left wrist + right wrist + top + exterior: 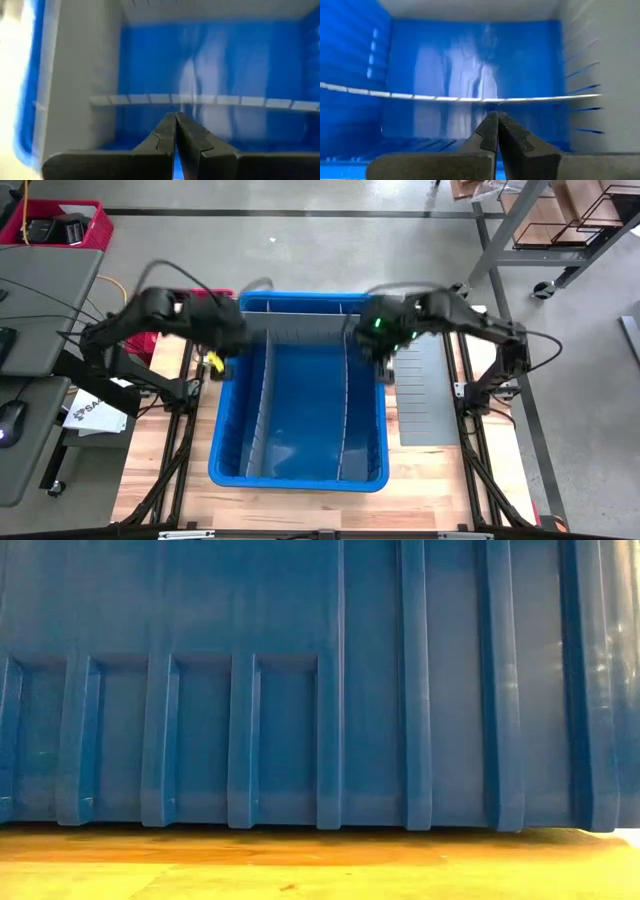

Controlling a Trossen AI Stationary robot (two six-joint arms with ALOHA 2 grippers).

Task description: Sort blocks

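My left gripper [175, 116] is pressed shut, fingertips touching, with nothing between them. It hangs over the left edge of the blue bin [228, 465], near the far corner, and from my wrist I look down into the bin past a grey divider panel [85, 65] that stands along one side. My right gripper [496, 116] is closed the same way, tips meeting and empty, over the bin's right edge near the far end.

From above, the bin sits in the middle of the wooden table [160, 460], split by two long grey dividers [262, 405] running front to back and a cross panel at the far end. A loose grey panel [425, 395] lies flat on the table just to the right of the bin.

Where the blocks are I cannot tell. No block shows on the bin floor in any view, though my own arms cover the far corners in the high view, and both wrist pictures are smeared. A small yellow thing [214, 363] shows under my left arm at the bin's left rim; I cannot make out what it is. The low view is filled by the bin's ribbed outer wall [300, 690], which hides everything behind it.
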